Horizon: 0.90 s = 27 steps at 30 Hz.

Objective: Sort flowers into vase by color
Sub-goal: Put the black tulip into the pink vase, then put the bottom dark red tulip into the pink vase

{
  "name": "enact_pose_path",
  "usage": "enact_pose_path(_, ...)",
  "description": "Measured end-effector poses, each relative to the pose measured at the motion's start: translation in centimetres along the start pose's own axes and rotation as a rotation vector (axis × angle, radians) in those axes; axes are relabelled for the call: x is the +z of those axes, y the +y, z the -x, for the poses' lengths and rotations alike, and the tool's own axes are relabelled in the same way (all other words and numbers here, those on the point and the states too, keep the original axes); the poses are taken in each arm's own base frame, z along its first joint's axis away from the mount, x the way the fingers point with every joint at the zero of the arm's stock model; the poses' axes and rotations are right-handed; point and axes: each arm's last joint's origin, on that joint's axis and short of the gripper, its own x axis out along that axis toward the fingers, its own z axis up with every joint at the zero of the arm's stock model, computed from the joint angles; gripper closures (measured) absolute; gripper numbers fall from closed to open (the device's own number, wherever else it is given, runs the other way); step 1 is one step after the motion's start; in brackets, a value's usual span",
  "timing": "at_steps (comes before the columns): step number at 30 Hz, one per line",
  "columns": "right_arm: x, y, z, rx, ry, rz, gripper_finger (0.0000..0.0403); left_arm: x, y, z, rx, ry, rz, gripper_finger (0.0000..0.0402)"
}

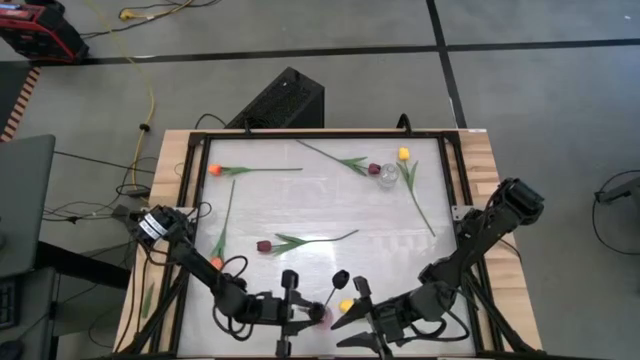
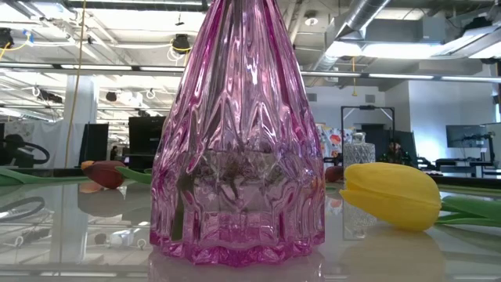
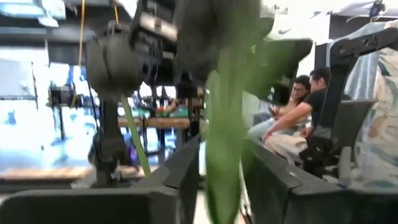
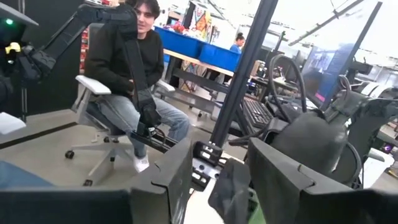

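High view: both pincers meet at the near edge of the surface (image 1: 300,185) over the pink vase (image 1: 321,316). The left pincer (image 1: 297,312) stands apart around a green stem (image 3: 221,162); the right pincer (image 1: 362,322) is partly open. A dark-headed flower (image 1: 340,279) rises between them, a yellow flower (image 1: 346,305) beside the vase. Judged: a stem is being seated; next, release and withdraw. 5 flowers lie scattered farther back, near a clear jar (image 1: 387,176).

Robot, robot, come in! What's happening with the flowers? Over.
Both grippers, left and right, at pink vase. Green stem between left jaws. Yellow tulip beside vase. Others on table.
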Motion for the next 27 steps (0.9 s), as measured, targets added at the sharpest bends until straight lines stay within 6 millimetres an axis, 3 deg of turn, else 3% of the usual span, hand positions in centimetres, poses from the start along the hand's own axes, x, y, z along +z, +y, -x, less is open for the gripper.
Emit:
enact_pose_path(4,0.0,0.3,0.1,0.010,0.004,0.002,0.0223,-0.3,-0.3,0.2,-0.004,0.064,0.011,0.0250)
enact_pose_path(8,0.1,0.7,0.3,0.023,0.005,0.003,0.0223,1.0,-0.4,0.3,-0.026,0.137,-0.003,0.0232)
enact_pose_path(19,-0.6,1.2,0.6,0.052,0.100,-0.035,0.0223,5.3,1.5,2.1,-0.092,0.492,0.054,0.0228)
enact_pose_path(27,-0.9,2.4,2.6,0.122,0.293,-0.136,0.0223,7.0,3.4,4.1,-0.027,0.678,0.035,0.0228)
